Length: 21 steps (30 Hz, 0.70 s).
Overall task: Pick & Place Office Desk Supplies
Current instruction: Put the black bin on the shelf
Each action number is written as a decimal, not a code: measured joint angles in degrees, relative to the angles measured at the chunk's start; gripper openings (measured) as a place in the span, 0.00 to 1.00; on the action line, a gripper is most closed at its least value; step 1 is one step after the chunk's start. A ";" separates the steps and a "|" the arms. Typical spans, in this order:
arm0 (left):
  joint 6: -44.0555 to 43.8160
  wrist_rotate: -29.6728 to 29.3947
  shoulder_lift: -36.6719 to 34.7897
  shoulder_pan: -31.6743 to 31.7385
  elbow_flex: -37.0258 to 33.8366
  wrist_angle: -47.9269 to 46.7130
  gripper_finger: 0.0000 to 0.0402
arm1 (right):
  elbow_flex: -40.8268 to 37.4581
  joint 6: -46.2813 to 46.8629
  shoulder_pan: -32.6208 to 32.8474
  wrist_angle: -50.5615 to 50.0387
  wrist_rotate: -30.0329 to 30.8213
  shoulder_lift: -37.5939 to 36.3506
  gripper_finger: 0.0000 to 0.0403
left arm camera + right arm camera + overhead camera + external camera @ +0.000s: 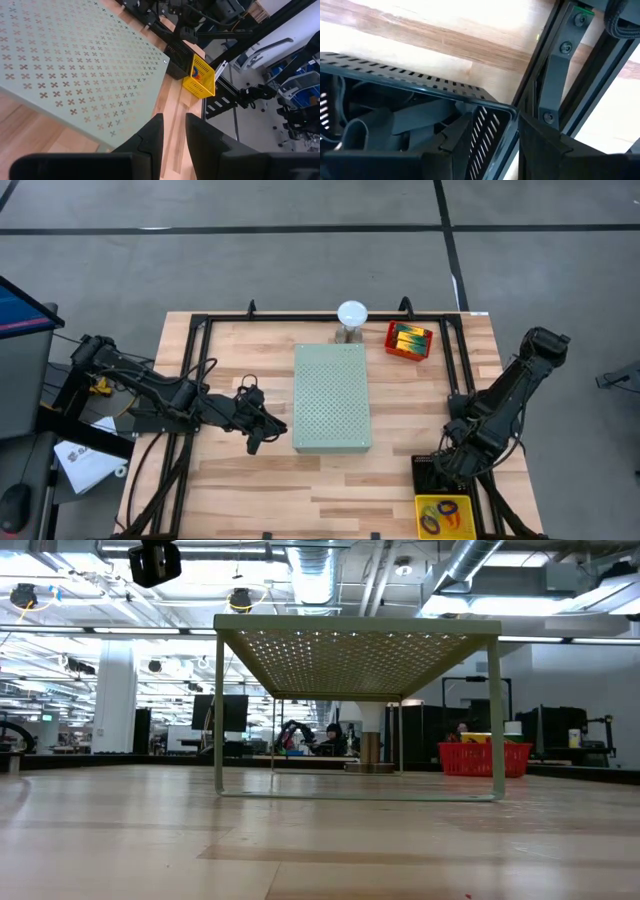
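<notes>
My right gripper (443,465) (492,122) points down at the black slotted basket (425,472) near the table's front right. One finger is inside the basket and the other is outside its corner wall (487,127). The gripper is open. Dark grey shapes (385,125) lie in the basket; I cannot tell what they are. A yellow basket (420,502) in front of it holds coloured band loops (445,512). A red basket (392,345) at the far right holds yellow-green boxes (410,338). My left gripper (268,428) (173,122) is raised beside the pale-green perforated board (332,398), open a little, with nothing between its fingers. My right gripper has the basket's corner wall (487,127) between its two fingers, which come from above. I cannot tell whether either finger touches the wall. The basket stands on the table.
The perforated board (355,645) stands on thin legs mid-table. A white dome (351,312) on a grey stand is behind it. A black frame rail (555,85) runs close by the right gripper. Bare wood lies in front of the board (300,490).
</notes>
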 joint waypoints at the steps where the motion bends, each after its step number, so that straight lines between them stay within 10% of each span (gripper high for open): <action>1: 0.01 0.01 0.00 0.00 0.00 0.00 0.19 | 0.00 0.00 0.17 0.02 0.00 0.00 0.39; 21: 0.18 1.07 0.00 0.00 0.00 -0.09 0.19 | -4.33 0.46 0.31 6.07 0.11 0.00 0.29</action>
